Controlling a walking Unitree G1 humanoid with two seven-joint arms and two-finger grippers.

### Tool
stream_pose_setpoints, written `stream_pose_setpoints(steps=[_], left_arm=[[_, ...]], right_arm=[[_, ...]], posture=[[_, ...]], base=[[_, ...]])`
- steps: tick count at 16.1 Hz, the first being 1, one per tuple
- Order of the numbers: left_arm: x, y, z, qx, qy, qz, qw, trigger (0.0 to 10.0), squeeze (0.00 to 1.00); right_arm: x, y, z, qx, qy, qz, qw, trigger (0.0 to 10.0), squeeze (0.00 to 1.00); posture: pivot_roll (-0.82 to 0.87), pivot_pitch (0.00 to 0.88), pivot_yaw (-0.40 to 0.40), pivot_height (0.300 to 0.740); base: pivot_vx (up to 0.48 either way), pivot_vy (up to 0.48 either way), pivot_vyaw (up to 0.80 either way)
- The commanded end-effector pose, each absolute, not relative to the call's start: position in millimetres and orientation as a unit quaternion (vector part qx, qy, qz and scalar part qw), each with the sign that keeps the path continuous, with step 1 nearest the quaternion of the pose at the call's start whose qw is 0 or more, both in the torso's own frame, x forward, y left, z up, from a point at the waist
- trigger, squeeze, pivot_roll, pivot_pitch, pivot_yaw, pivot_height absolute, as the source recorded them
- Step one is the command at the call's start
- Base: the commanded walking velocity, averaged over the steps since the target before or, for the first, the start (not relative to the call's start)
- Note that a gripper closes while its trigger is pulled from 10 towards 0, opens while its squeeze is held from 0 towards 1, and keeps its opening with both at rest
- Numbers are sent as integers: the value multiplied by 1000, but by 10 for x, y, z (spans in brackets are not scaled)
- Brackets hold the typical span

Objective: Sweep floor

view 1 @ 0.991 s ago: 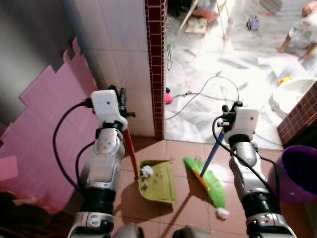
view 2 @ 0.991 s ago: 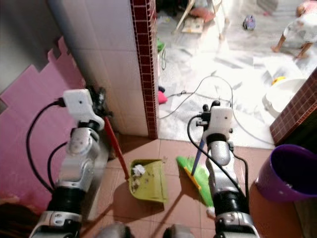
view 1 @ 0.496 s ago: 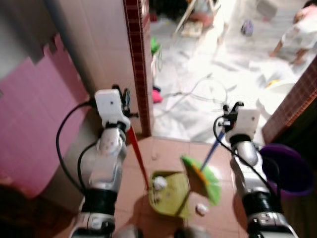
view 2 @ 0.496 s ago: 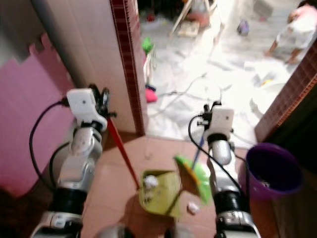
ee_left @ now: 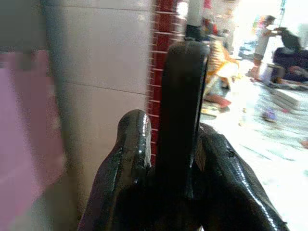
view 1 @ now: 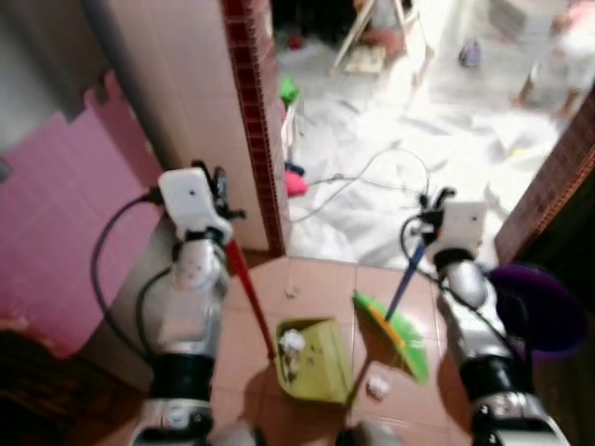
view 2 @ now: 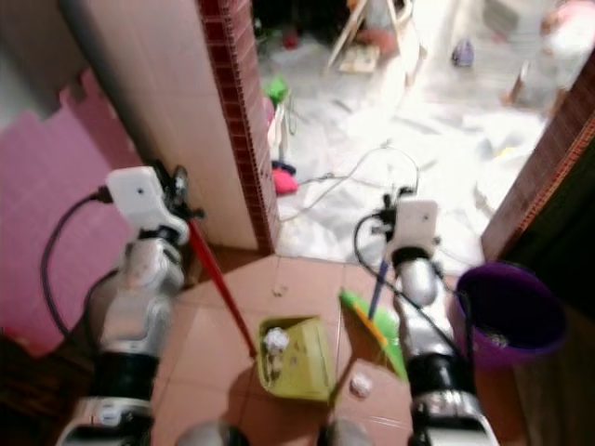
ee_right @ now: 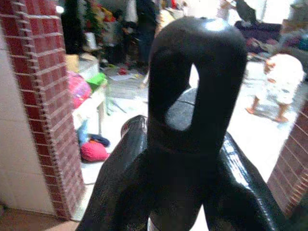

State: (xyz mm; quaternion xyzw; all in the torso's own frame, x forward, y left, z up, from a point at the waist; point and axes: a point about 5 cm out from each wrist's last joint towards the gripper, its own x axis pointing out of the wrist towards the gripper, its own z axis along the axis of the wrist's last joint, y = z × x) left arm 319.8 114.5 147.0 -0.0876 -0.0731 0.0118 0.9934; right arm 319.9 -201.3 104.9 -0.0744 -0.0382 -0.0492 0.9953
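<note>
Dustpan: yellow-green plastic, smooth, dusty inside.
Broom: green synthetic bristles, blue handle.
Floor: terracotta tiles, matt.
Wall: pale glazed tiles, red brick-pattern edging.
Bucket: purple plastic, smooth.
Left claw: black, glossy fingers.
Right claw: glossy black.

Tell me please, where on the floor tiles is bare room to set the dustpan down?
Bare tiles lie between the dustpan and the brick pillar, near the doorway. It is crowded to the right: the broom head, a crumpled paper and the purple bucket.
</note>
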Motion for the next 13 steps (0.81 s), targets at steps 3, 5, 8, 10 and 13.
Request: stream_pose_setpoints(steps=[3,5,8,10,13], left_arm=[[3214,1186,1637,-97,-104,20,990,10000,0],[3215,1186,1637,-100,-102,21,990,10000,0],[3218,1179,1629,-103,-99,23,989,10000,0],[3219,1180,1622,-104,-98,24,989,10000,0],[3229,1178,1616,-106,-96,25,989,10000,0]], right_arm=[[3228,-2083,1048,-100,-9,-71,992,10000,0],[3242,-2088,1028,-96,3,-61,993,10000,0],[3236,-2068,962,-96,21,-51,994,10000,0],[3225,-2056,926,-95,31,-46,994,10000,0],[3222,-2066,904,-96,39,-45,994,10000,0]], posture=[[-76,0,54,740],[-80,0,51,740],[-80,0,47,740],[-81,0,46,740],[-86,0,44,740]], base=[[0,0,-308],[0,0,0],[0,0,0],[0,0,0],[0,0,0]])
